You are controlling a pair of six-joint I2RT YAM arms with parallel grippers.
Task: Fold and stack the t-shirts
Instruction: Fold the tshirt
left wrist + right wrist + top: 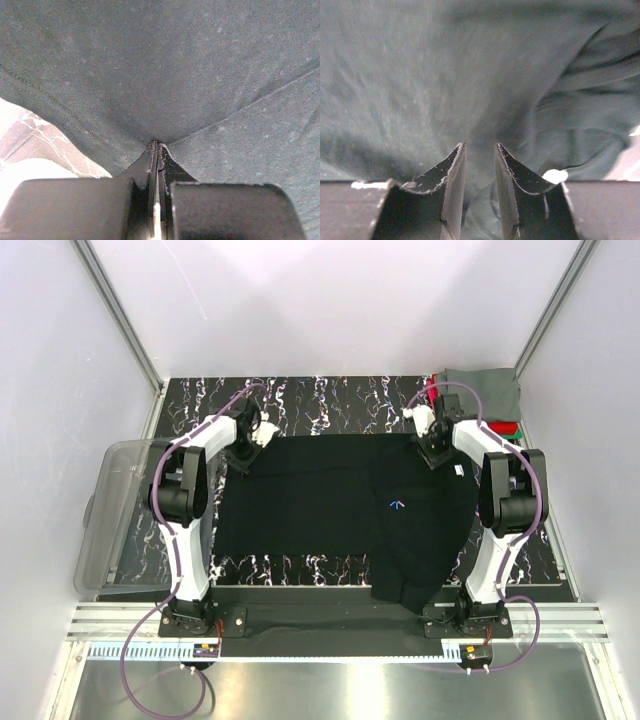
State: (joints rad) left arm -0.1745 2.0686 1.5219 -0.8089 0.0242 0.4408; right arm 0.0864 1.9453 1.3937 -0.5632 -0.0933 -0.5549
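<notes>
A black t-shirt [330,510] lies spread on the marbled table, with a tiny blue logo [397,504] and a white tag [458,470]. Its near right part hangs over the front edge. My left gripper [255,437] is at the shirt's far left corner. In the left wrist view it [157,145] is shut on the cloth [175,65]. My right gripper [432,445] is at the far right corner. In the right wrist view it [480,146] has its jaws narrowly apart with the black cloth [445,65] lying beyond them.
Folded shirts are stacked at the back right corner: grey [485,395] on top, red [432,395] and green [515,435] edges showing. A clear plastic bin [110,510] stands at the left of the table. White walls enclose the table.
</notes>
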